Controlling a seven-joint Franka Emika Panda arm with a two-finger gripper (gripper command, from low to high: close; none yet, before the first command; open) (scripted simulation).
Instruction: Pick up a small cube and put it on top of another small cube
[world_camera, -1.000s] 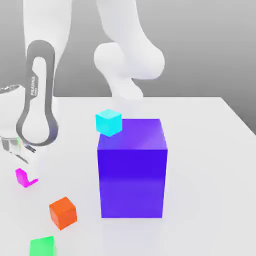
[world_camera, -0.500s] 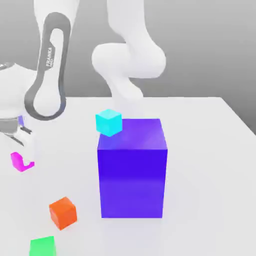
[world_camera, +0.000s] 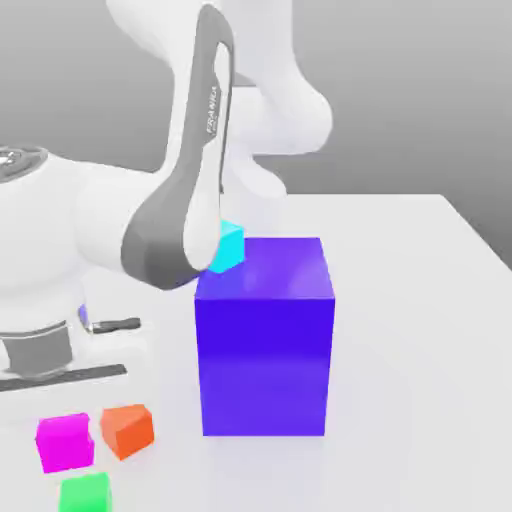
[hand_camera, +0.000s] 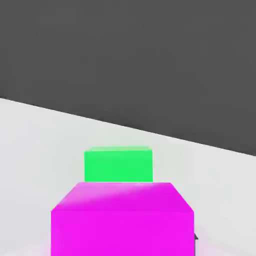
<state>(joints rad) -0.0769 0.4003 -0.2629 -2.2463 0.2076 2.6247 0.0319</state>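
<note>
White table (world_camera: 420, 300), bright magenta cube (world_camera: 65, 441)

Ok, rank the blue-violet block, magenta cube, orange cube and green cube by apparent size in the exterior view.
1. Blue-violet block, by far the largest.
2. Magenta cube, orange cube and green cube: these look alike, so no ranking; the green one is cut off by the frame edge.

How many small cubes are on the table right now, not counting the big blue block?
4. The cyan cube sits on top of the big block, partly hidden by the arm. The magenta cube, orange cube and green cube cluster near the front at the exterior view's left. Others may be hidden.
</note>
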